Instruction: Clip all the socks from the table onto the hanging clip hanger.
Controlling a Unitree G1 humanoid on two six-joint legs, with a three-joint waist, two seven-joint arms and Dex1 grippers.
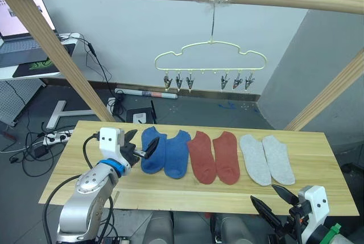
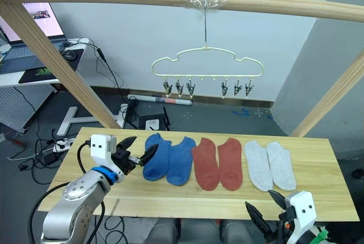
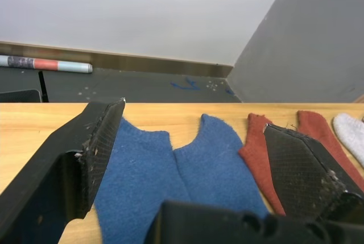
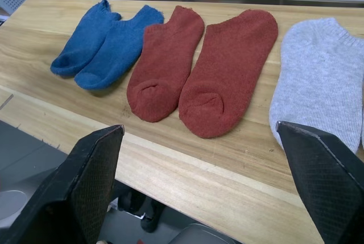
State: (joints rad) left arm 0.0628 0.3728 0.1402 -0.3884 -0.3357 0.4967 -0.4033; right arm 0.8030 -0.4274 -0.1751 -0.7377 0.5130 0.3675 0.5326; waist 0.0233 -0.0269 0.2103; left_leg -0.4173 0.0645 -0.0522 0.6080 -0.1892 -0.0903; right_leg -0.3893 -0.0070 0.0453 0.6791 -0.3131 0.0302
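6 socks point(image 1: 216, 156) flat on table point(image 1: 318, 144) | toes twd robot | L fingers point(image 1: 142, 147) apart

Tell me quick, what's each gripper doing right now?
Left gripper: open, empty, beside the blue socks.
Right gripper: open, empty, at the table's near edge.

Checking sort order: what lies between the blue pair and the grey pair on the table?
The two rust-red knit socks, side by side on the light wooden table, seen in both eye views.
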